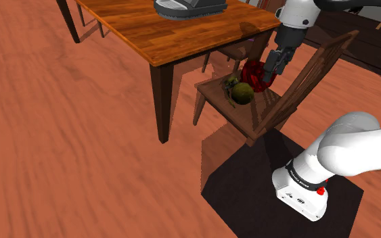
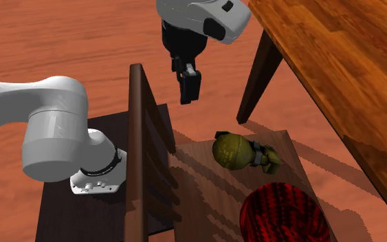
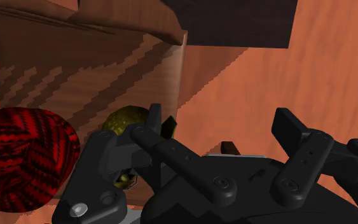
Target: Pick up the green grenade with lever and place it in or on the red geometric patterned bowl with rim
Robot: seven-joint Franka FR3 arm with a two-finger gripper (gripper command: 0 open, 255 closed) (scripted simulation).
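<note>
An olive-green grenade [image 1: 241, 93] with a lever lies on its side on the wooden chair seat [image 1: 214, 96]. Close beside it on the same seat stands the red bowl [image 1: 253, 73] with a black geometric pattern. My black gripper [image 1: 271, 74] hangs above the seat, open and holding nothing, apart from both. In the second exterior view the gripper [image 2: 190, 93] is up near the chair back [image 2: 140, 137], with the grenade [image 2: 234, 151] and bowl [image 2: 284, 213] lower on the seat. In the wrist view the grenade [image 3: 125, 121] sits past the fingers [image 3: 153, 121], next to the bowl [image 3: 21, 156].
A wooden table [image 1: 168, 30] stands right next to the chair, its leg [image 2: 257, 75] close to the seat's edge, with a grey object [image 1: 189, 7] on top. The tall slatted chair back [image 1: 310, 74] rises between the seat and my stand [image 1: 277, 196]. The floor is reddish wood.
</note>
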